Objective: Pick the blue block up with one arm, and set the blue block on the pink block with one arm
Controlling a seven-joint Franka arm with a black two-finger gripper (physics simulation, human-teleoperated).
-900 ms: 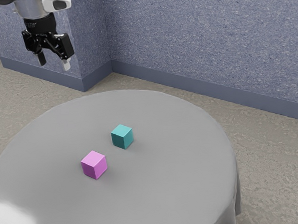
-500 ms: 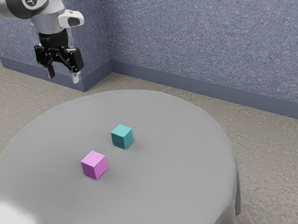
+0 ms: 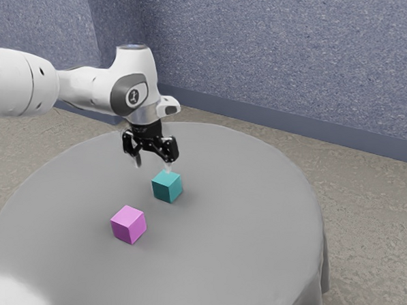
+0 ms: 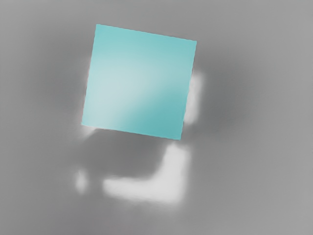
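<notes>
The exterior view looks down at a slant from the side, far enough off to take in most of the round counter, the floor and the wall. The wrist view faces straight down, close over the teal block. Both views share that block and the counter around it.

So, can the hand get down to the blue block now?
Probably yes: the hand hangs open just above the blue block, nothing lies between them, and the pink block stands apart.
</notes>
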